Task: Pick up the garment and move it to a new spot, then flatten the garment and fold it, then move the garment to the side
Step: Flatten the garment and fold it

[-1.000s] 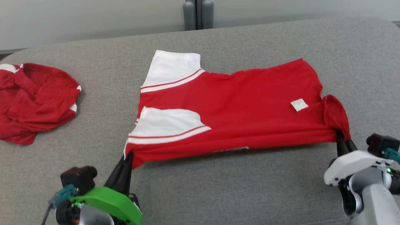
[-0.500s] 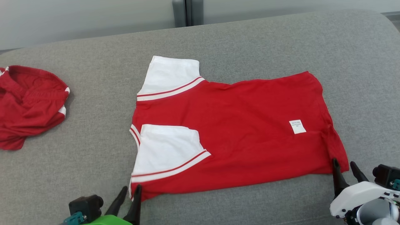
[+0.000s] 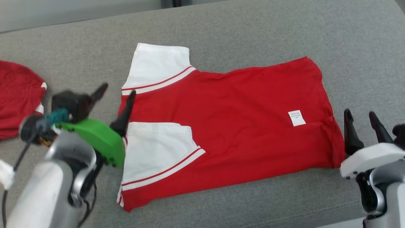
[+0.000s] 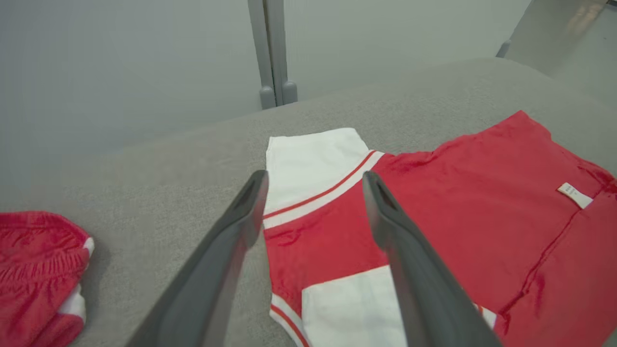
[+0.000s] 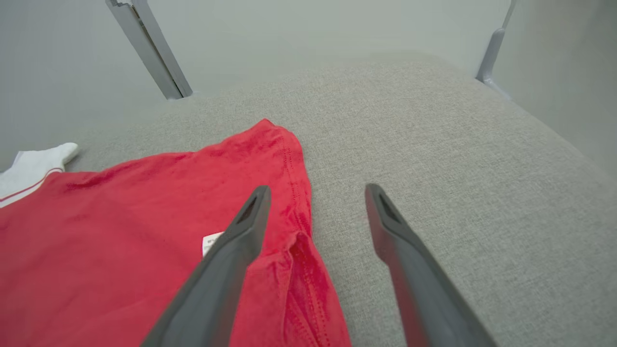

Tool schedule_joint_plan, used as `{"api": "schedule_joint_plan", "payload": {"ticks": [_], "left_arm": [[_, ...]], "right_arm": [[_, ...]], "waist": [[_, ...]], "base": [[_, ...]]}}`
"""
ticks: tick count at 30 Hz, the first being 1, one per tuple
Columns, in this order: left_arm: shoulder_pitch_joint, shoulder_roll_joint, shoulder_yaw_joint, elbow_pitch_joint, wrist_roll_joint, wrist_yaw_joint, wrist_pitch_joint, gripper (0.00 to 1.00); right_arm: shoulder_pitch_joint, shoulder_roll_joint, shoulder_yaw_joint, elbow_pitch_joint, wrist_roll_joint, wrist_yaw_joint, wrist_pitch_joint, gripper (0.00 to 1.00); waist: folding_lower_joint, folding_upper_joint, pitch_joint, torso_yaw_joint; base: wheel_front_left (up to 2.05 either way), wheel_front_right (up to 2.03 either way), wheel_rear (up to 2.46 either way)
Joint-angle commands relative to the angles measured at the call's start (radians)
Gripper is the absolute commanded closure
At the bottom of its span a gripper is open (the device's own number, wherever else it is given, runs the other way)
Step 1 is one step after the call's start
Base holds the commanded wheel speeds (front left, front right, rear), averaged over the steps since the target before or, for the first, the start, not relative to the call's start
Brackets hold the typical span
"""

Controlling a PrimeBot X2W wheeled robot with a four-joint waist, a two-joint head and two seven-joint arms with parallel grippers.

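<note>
The garment (image 3: 234,120) is a red T-shirt with white sleeves and a small white label, lying folded lengthwise and flat on the grey cushioned surface (image 3: 253,34). My left gripper (image 3: 117,90) hangs open over the shirt's left edge, between the two white sleeves, with nothing between its fingers. The left wrist view shows the left gripper (image 4: 314,176) spread above the far sleeve and the garment (image 4: 458,202). My right gripper (image 3: 359,113) stands open just right of the hem, apart from the cloth. In the right wrist view the right gripper (image 5: 318,189) straddles the edge of the garment's (image 5: 120,226) hem.
A second red garment with white trim (image 3: 19,98) lies crumpled at the far left, also seen as a red heap (image 4: 38,270) in the left wrist view. Grey posts (image 4: 272,53) stand behind the surface's back edge. Bare grey surface extends right of the hem (image 5: 458,193).
Both grippers opened and let go of the shirt's near corners, and the shirt dropped flat. The left arm rose and moved forward over the sleeves. The head camera tilted down.
</note>
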State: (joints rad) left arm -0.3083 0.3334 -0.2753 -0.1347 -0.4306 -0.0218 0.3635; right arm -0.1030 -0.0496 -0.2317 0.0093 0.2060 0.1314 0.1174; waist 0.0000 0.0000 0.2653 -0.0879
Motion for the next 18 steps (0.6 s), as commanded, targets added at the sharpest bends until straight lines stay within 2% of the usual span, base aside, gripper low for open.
{"api": "schedule_joint_plan", "payload": {"ticks": [1, 7, 11, 18], "left_arm": [[-0.095, 0.027, -0.003, 0.033, 0.017, -0.019, 0.031, 0.0], [-0.419, 0.06, -0.025, 0.219, 0.011, -0.067, 0.192, 0.0], [-0.588, 0.082, -0.023, 0.333, 0.0, -0.083, 0.267, 0.0], [-0.71, 0.122, -0.05, 0.475, -0.024, -0.097, 0.377, 0.0]], "right_arm": [[-0.044, -0.002, 0.019, -0.01, -0.009, -0.002, 0.004, 0.0], [-0.189, -0.002, 0.109, 0.009, -0.013, -0.002, -0.005, 0.0], [-0.287, -0.001, 0.182, 0.035, -0.01, -0.002, -0.022, 0.0], [-0.385, -0.001, 0.256, 0.091, -0.006, -0.002, -0.063, 0.0]], "waist": [[0.0, 0.0, 0.071, -0.042], [0.0, 0.0, 0.191, -0.107], [0.0, 0.0, 0.274, -0.161], [0.0, 0.0, 0.346, -0.23]], "base": [[0.0, 0.0, 0.0], [0.0, 0.0, 0.0], [0.0, 0.0, 0.0], [0.0, 0.0, 0.0]]}}
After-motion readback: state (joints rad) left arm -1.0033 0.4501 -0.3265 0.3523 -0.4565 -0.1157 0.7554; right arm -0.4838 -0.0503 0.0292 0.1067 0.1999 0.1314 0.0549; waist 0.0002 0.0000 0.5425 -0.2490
